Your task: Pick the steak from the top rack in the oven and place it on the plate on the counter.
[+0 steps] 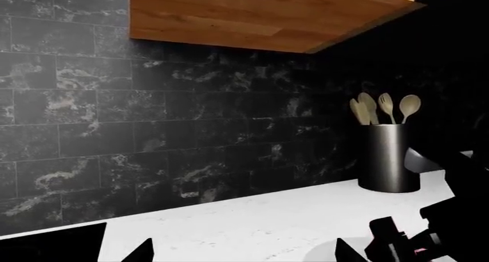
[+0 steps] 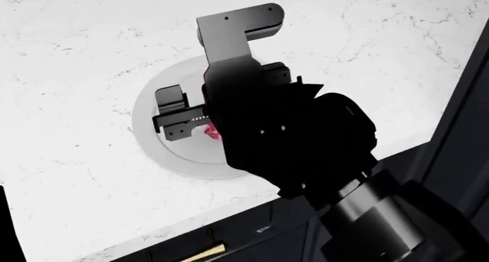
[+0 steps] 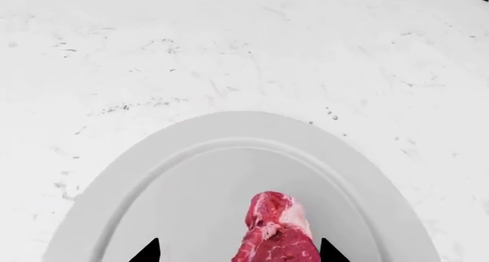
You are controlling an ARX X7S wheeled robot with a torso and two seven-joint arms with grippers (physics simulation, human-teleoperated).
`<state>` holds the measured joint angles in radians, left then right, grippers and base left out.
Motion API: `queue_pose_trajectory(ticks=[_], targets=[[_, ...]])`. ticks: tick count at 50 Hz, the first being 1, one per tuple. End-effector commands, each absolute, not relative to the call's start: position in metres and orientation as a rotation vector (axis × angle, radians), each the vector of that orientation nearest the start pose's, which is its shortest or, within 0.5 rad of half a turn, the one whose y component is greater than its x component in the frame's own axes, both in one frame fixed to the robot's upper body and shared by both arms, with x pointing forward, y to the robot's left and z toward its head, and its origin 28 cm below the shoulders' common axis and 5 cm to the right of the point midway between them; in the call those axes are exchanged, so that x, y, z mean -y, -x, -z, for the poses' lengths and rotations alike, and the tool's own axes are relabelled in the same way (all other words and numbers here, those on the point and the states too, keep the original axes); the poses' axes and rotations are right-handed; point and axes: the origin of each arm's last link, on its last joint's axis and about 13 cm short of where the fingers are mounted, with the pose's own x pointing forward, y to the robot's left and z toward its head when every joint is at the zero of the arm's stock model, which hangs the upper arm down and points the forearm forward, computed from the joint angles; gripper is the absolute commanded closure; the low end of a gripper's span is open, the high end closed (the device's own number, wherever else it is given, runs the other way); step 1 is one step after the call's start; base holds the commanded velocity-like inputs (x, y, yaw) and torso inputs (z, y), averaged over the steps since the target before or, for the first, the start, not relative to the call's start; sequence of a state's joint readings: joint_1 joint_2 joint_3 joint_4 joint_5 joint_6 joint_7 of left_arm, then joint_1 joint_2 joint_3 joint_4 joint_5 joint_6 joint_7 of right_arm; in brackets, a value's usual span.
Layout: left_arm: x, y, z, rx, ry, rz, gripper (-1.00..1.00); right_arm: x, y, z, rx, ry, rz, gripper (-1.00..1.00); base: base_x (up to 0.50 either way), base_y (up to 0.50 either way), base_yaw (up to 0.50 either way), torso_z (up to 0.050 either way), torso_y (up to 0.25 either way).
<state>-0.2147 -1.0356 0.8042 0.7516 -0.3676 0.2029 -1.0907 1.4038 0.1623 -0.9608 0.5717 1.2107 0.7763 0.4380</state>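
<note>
The steak [image 3: 276, 233], red with white marbling, lies on the round pale plate [image 3: 191, 159] on the white marble counter [image 3: 153, 56]. My right gripper [image 3: 238, 251] hangs over the plate, open. The steak sits between its two black fingertips, nearer one of them, with a clear gap at the other. From the head view only a small red bit of steak [image 2: 212, 134] shows under the right gripper [image 2: 174, 114], above the plate [image 2: 149, 122]. My left gripper [image 1: 243, 251] is open and empty over the counter [image 1: 252, 222]. The oven is out of view.
A dark cylinder holding wooden spoons [image 1: 390, 159] stands on the counter against the black tiled wall [image 1: 114, 113], under a wooden cabinet [image 1: 252, 16]. Dark cabinet fronts with a brass handle [image 2: 202, 251] run below the counter's front edge.
</note>
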Motion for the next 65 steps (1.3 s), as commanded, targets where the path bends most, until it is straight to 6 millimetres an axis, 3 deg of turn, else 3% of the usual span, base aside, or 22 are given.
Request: queue_pose_trajectory(ticks=[1,14,22,28,29,30,37,43,54,56,57,60,63,65], targets=[[-0.228,-0.148,-0.148,0.521,-0.039,0.008,-1.00,0.014,-0.364,-0.262,-0.345,0.132,-0.358,-1.00,0.00,0.00,0.00,0.000,0.000],[-0.227,-0.147,-0.150,0.523,-0.040,0.011,-1.00,0.023,-0.344,-0.298,-0.246,0.179,-0.319,-1.00,0.00,0.00,0.00,0.000,0.000],[-0.226,-0.146,-0.153,0.528,-0.044,0.015,-1.00,0.026,-0.314,-0.322,-0.143,0.231,-0.355,-1.00,0.00,0.00,0.00,0.000,0.000],[-0.228,-0.142,-0.158,0.543,-0.045,0.007,-1.00,0.046,-0.276,-0.335,-0.035,0.216,-0.339,-1.00,0.00,0.00,0.00,0.000,0.003],[-0.234,-0.133,-0.182,0.610,-0.148,-0.053,-1.00,0.080,-0.250,-0.345,0.039,0.094,-0.272,-1.00,0.00,0.00,0.00,0.000,0.000],[-0.227,-0.119,-0.193,0.637,-0.097,-0.007,-1.00,0.089,-0.227,-0.343,0.134,0.136,-0.279,-1.00,0.00,0.00,0.00,0.000,0.000],[-0.239,-0.098,-0.195,0.753,-0.078,-0.001,-1.00,0.100,-0.170,-0.340,0.357,0.010,-0.338,-1.00,0.00,0.00,0.00,0.000,0.000],[-0.246,-0.084,-0.194,0.818,-0.078,0.002,-1.00,0.109,-0.146,-0.331,0.414,-0.015,-0.320,-1.00,0.00,0.00,0.00,0.000,0.000],[-0.251,-0.084,-0.199,0.970,-0.088,-0.021,-1.00,0.127,-0.104,-0.343,0.519,0.005,-0.235,-1.00,0.00,0.00,0.00,0.000,0.000],[-0.236,-0.066,-0.202,0.909,0.256,0.069,-1.00,0.134,-0.095,-0.343,0.543,0.005,-0.211,-1.00,0.00,0.00,0.00,0.000,0.000],[-0.237,-0.062,-0.201,0.865,0.284,0.013,-1.00,0.136,-0.091,-0.343,0.554,0.003,-0.204,-1.00,0.00,0.00,0.00,0.000,0.000],[-0.248,-0.048,-0.198,1.013,0.061,-0.088,-1.00,0.144,-0.085,-0.342,0.577,-0.005,-0.171,-1.00,0.00,0.00,0.00,0.000,0.000],[-0.235,-0.036,-0.189,1.024,-0.026,-0.135,-1.00,0.150,-0.078,-0.341,0.596,-0.014,-0.143,-1.00,0.00,0.00,0.00,0.000,0.000],[-0.236,-0.033,-0.189,1.039,-0.083,-0.075,-1.00,0.155,-0.074,-0.341,0.610,-0.026,-0.119,-1.00,0.00,0.00,0.00,0.000,0.000]])
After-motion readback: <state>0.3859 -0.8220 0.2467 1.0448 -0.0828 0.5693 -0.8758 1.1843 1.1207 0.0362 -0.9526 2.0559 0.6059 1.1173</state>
